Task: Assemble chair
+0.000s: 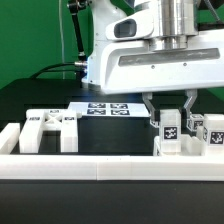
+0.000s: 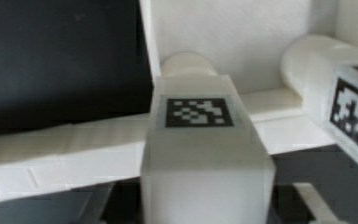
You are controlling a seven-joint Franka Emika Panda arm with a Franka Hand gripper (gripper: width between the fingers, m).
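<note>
At about four o'clock in the exterior view, close behind the front rail (image 1: 100,166) of the counter (image 1: 45,98), the tool (image 1: 170,118) is seen clamped on a small upright chair piece (image 1: 170,138), with its fingers (image 1: 151,108) set on either side of the tagged block. The piece appears to stand in a white base part, so the step in hand is judged to be turning it in place, to screw it in. A slow, steady turn is advised, because another tagged piece (image 1: 212,132) stands just beside it at three o'clock and could be knocked by any sideways swing. The piece should be kept upright and square in the grip. In the wrist view the chair piece (image 2: 199,150) is centred with its tag facing the camera, which suggests an even hold. How low the grip sits on the block cannot be told. The larger blocky part (image 1: 50,131) lies at nine o'clock, well apart, and is not where the piece is wanted. No carry is therefore needed over the rail or past the marker board (image 1: 108,108), which lies toward twelve o'clock on the counter. The arm (image 1: 150,45) is held almost straight down over the piece. Its broad white body hangs above the fingers, and the rest of it rises out of the picture at twelve o'clock.
</note>
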